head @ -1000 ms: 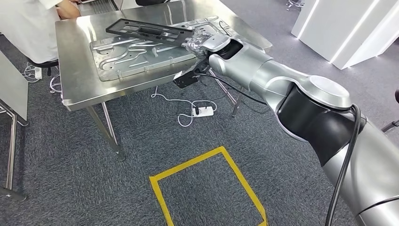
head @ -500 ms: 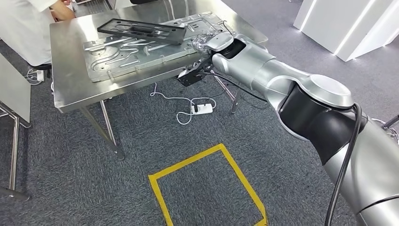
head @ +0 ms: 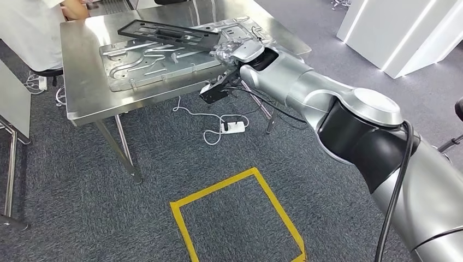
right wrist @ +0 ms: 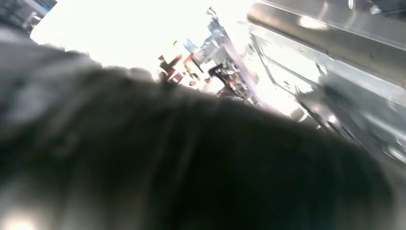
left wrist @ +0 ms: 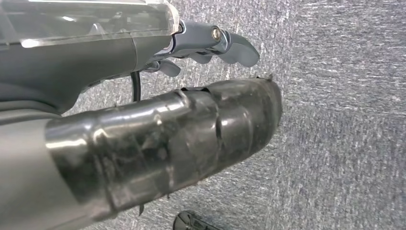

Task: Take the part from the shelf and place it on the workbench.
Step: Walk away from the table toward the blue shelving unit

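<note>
Silver metal covers the workbench [head: 87,93], a shiny steel table on thin legs. The part [head: 158,57] lies flat on top of it. It is a big grey metal plate with wavy grooves pressed into it. A black plastic frame [head: 169,33] rests across the far side of the plate.

The robot's right arm [head: 327,103] reaches out from the lower right to the near right end of the plate. The right hand [head: 232,50] sits at that end, right against the plate's edge. Its fingers look bunched up there, but I cannot tell if they are holding the plate or only touching it. The right wrist view is blurry and mostly dark, with bright metal edges past the hand.

The left hand [left wrist: 158,139] hangs over grey carpet. Its dark thumb and fingers are a little curled and apart, with nothing in them.

Under the table a white power strip [head: 233,127] lies on the carpet with a white cord looping from it. A square of yellow tape [head: 240,218] marks the floor nearer the robot. A person in a white coat [head: 27,33] sits at the far left corner of the table.
</note>
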Available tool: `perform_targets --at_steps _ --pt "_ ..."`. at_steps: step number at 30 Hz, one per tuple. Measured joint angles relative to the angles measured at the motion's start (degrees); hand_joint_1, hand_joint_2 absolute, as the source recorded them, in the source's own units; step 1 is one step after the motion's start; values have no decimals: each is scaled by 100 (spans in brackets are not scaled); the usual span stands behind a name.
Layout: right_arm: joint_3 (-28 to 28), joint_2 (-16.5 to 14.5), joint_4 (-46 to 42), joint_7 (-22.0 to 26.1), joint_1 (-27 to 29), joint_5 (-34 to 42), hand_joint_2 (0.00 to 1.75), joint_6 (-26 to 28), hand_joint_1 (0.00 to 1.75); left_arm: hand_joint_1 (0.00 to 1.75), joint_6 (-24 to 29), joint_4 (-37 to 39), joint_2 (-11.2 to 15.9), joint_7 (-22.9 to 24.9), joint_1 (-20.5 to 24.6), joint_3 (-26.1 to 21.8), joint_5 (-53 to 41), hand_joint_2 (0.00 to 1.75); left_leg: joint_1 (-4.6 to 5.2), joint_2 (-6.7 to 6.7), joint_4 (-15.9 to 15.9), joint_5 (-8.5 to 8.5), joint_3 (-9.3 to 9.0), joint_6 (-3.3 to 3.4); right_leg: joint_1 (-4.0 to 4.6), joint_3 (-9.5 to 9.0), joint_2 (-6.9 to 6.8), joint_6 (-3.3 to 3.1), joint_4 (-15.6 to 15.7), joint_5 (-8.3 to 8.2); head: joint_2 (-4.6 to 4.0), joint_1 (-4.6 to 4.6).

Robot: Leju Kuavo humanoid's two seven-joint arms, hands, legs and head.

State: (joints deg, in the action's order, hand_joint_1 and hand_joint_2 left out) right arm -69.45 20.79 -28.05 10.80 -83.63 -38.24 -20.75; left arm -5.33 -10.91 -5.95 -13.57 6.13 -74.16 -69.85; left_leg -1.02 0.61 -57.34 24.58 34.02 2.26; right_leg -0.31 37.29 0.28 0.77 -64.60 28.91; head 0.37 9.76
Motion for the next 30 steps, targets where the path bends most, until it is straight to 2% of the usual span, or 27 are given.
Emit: perform_targets --at_steps 2,3,4,5,7,8,9,11,12,14,15,17,18,19,20,22,23,24,25,27,28,30 --pt "-3 -1 17 0 20 1 0 9 0 0 0 0 -4 0 1 0 0 0 2 -3 -6 -4 13 12 -28 322 -2 43 -713 324 0 1" --pt "-7 0 29 1 37 2 0 9 0 0 0 0 -8 0 -3 0 0 0 4 -6 -16 -2 20 11 -38 425 -3 61 -928 374 0 0" --pt "-9 0 40 1 50 2 0 10 0 0 0 0 -10 0 -8 -1 0 0 5 -8 -29 0 26 8 -44 427 -5 69 -935 312 0 1" --pt "-10 0 48 1 55 3 0 13 0 0 0 0 -13 0 -11 -1 0 0 5 -9 -47 6 30 2 -46 315 -8 66 -709 148 0 1" --pt "-10 -1 56 1 48 5 0 22 0 0 0 0 -16 0 -7 -1 1 0 10 -10 -79 24 35 -23 -35 -85 -18 31 83 -211 0 0" --pt "-10 -2 56 1 43 7 0 26 0 0 0 0 -17 0 -2 0 1 0 17 -10 -93 29 43 -41 -18 -231 -18 5 391 -312 0 0" --pt "-10 -4 58 1 41 7 0 28 0 0 0 0 -17 1 0 0 2 0 24 -8 -98 28 51 -62 1 -303 -16 -19 555 -343 0 -1" --pt "-11 -7 63 0 39 3 0 29 0 0 1 0 -19 3 -2 0 2 0 35 -7 -84 12 60 -114 24 -307 -7 -69 607 -347 0 -1" --pt "-12 -10 66 0 38 -3 0 29 0 0 2 0 -19 5 -3 0 3 0 34 -7 -88 19 68 -144 5 -317 -11 -101 630 -365 0 -1" --pt "-13 -27 67 1 29 -20 0 27 0 0 7 0 -20 10 -1 0 4 0 38 -17 -301 178 165 -193 -34 -344 -23 -178 697 -413 0 -1" --pt "-14 -38 68 1 25 -27 0 23 0 0 10 0 -18 11 -2 0 5 0 35 -23 -575 341 289 -209 -48 -351 -41 -205 718 -429 0 -2" --pt "-27 -57 71 8 23 -51 0 10 0 0 16 0 -18 15 -12 0 6 0 33 -28 -1330 689 633 -231 -42 -335 -75 -226 717 -435 0 -2" --pt "-37 -67 72 16 25 -68 0 2 0 0 17 0 -19 18 -19 0 6 0 31 -27 -1610 769 765 -239 -40 -326 -95 -226 709 -434 0 -2" --pt "-46 -75 72 26 26 -85 0 -8 0 0 17 0 -20 19 -25 0 6 0 31 -24 -1702 747 808 -241 -39 -320 -111 -225 698 -431 0 -3" --pt "-51 -85 73 36 25 -97 0 -16 0 0 16 0 -21 20 -25 0 5 0 30 -16 -1560 619 738 -236 -39 -317 -132 -221 683 -424 0 -3" --pt "-54 -93 73 45 19 -103 0 -22 0 0 16 0 -21 20 -17 0 5 0 39 81 -790 263 351 -205 -38 -322 -192 -194 641 -395 0 -3" --pt "-54 -96 74 46 11 -105 0 -23 0 0 16 0 -22 19 -12 0 4 0 55 140 -438 148 178 -180 -21 -318 -225 -169 615 -375 0 -2" --pt "-54 -96 76 45 -1 -109 0 -22 0 0 15 0 -23 19 -9 0 4 0 72 176 -216 96 73 -153 -9 -311 -261 -140 596 -361 0 -1" --pt "-55 -95 80 45 -15 -112 0 -22 0 0 14 0 -25 19 -8 0 4 0 89 181 -129 98 43 -128 3 -305 -295 -112 587 -355 0 0" --pt "-56 -102 86 39 -36 -116 0 -24 0 0 13 0 -27 18 -9 0 4 0 96 75 -110 64 55 -69 7 -311 -364 -55 596 -357 0 0" --pt "-56 -107 87 37 -40 -116 0 -25 0 0 13 0 -29 17 -9 0 4 0 85 31 -91 43 54 -39 0 -313 -354 -23 576 -328 0 1" --pt "-57 -114 90 32 -53 -116 0 -31 0 0 13 0 -31 17 -7 0 4 0 55 -58 -54 -4 55 18 -20 -203 -242 34 292 -106 0 1"
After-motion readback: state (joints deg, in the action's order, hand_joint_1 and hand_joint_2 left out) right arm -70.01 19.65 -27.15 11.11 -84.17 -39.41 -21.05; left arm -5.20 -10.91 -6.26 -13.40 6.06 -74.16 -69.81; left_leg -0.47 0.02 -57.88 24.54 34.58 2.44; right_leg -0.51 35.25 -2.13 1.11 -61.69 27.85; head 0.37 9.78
